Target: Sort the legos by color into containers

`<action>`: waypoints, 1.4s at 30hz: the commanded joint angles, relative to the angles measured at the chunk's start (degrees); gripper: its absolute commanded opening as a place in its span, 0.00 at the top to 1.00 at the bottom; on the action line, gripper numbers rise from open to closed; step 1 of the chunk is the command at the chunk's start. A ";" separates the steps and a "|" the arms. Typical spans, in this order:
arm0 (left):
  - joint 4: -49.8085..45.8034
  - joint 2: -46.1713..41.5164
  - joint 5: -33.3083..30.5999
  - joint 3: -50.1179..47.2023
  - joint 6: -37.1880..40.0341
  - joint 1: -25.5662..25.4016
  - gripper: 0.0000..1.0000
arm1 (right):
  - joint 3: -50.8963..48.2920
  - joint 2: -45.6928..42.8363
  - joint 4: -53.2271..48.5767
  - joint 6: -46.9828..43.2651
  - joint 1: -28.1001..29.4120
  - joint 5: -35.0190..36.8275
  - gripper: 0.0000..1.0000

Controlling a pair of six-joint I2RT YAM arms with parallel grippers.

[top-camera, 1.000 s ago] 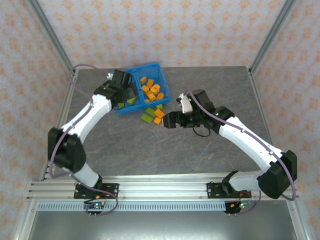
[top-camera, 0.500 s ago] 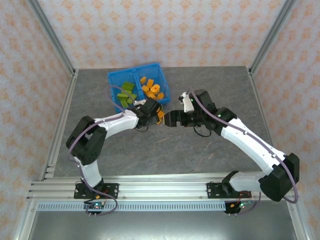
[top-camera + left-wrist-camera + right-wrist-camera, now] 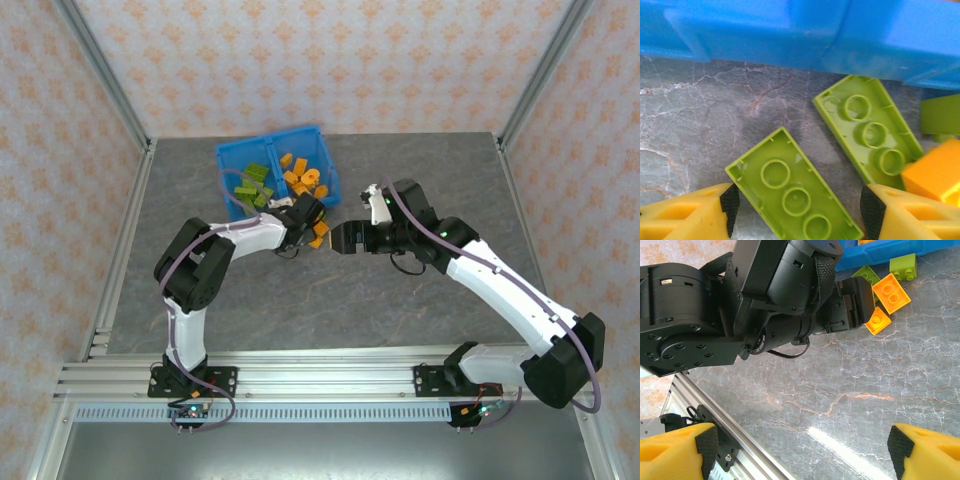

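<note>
The blue bin [image 3: 225, 160] holds green legos [image 3: 255, 186] in its left compartment and orange legos [image 3: 303, 178] in its right one. Loose legos lie on the table just in front of it. My left gripper [image 3: 308, 222] is down among them, open. An upside-down green lego [image 3: 795, 192] lies slantwise on the table between its fingers [image 3: 730, 202], its corners close to both pads. A second green lego [image 3: 867, 132] and an orange one [image 3: 935, 172] lie beside it. My right gripper [image 3: 338, 238] hovers just to the right, wide open and holding nothing.
The bin's wall [image 3: 790, 30] stands right behind the loose legos. In the right wrist view the left arm's black wrist [image 3: 765, 295] is close ahead, with orange legos [image 3: 891, 292] and green ones [image 3: 903, 265] beyond it. Metal frame rails border the table.
My left arm has swung from above the bin's left compartment down to the loose legos in front of the bin. My right gripper has stayed in place.
</note>
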 commanded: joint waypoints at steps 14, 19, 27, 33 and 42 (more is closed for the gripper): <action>-2.81 -6.38 -0.44 -7.56 4.23 1.75 0.65 | -0.15 0.06 -0.75 -0.06 0.49 -0.35 0.11; -4.10 -15.20 -1.88 -9.81 5.94 1.69 0.74 | 1.48 2.72 -6.04 -3.94 0.50 -5.68 0.10; -10.86 -27.85 -14.21 -3.23 13.54 2.88 0.75 | 1.69 2.44 -2.48 -2.48 0.49 -5.81 0.10; -9.95 -21.86 -12.06 3.61 18.20 11.46 0.76 | 1.43 2.40 -2.30 -2.31 0.49 -5.39 0.10; -11.46 -5.76 -11.06 14.65 19.70 15.60 0.75 | 0.74 0.22 -3.86 -2.37 0.49 -4.06 0.10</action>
